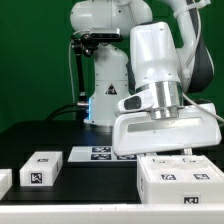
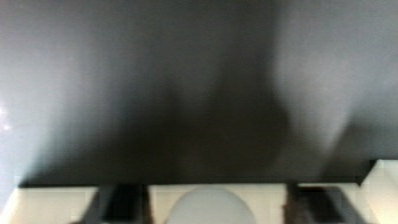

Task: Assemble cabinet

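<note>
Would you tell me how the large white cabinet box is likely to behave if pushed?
The cabinet looks rigid, with flat faces and straight edges, so it would probably slide rather than flex or roll. It sits broad and low on the table, so tipping seems unlikely. Its smooth white surface may be slippery to grip.

The arm (image 1: pixel 150 55) is glossy white with rounded shells, black cabling (image 1: pixel 97 40) and a triangular warning sticker (image 1: pixel 107 88) on its base.

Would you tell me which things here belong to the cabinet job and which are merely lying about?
Job: cabinet; tagged block, likely a loose part; edge block, likely another.
Lying about: marker board.
</note>
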You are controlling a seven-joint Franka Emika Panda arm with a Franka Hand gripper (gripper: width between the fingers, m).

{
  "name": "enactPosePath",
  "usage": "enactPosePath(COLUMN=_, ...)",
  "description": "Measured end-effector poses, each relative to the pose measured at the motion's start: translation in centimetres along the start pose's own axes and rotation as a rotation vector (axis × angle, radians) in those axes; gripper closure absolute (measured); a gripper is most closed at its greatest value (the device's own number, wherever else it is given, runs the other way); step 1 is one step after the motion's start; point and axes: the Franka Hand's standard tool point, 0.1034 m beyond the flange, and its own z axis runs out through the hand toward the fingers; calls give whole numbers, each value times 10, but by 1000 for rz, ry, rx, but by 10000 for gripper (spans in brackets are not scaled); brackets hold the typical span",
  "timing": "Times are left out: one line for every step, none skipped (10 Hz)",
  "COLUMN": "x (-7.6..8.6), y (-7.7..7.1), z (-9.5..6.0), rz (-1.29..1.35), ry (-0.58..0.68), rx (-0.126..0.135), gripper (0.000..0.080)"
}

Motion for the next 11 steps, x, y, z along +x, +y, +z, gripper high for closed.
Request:
enactPosePath(x=0, y=2, z=0, rz=4, ry=0, rx=-3, gripper=585)
enactPosePath(x=0, y=2, z=0, rz=3, ry=0, rx=-3, gripper=584)
enactPosePath(x=0, y=2, z=0, rz=3, ry=0, rx=-3, gripper=584)
enactPosePath(x=0, y=2, z=0, rz=3, ry=0, rx=-3, gripper=584)
enactPosePath(x=0, y=2, z=0, rz=4, ry=0, rx=-3, gripper=584)
enactPosePath(x=0, y=2, z=0, rz=4, ry=0, rx=-3, gripper=584)
enactPosePath(x=0, y=2, z=0, rz=4, ry=0, rx=-3, gripper=584)
enactPosePath(x=0, y=2, z=0, rz=4, ry=0, rx=-3, gripper=584)
enactPosePath(x=1, y=2, z=-1, rz=8, ry=-23, rx=3, gripper=584)
enactPosePath(x=8, y=1, z=-16, rz=12, ry=-77, rx=16, gripper=584)
enactPosePath(x=19, y=-1, z=-36, rz=10, ry=-86, rx=21, gripper=584)
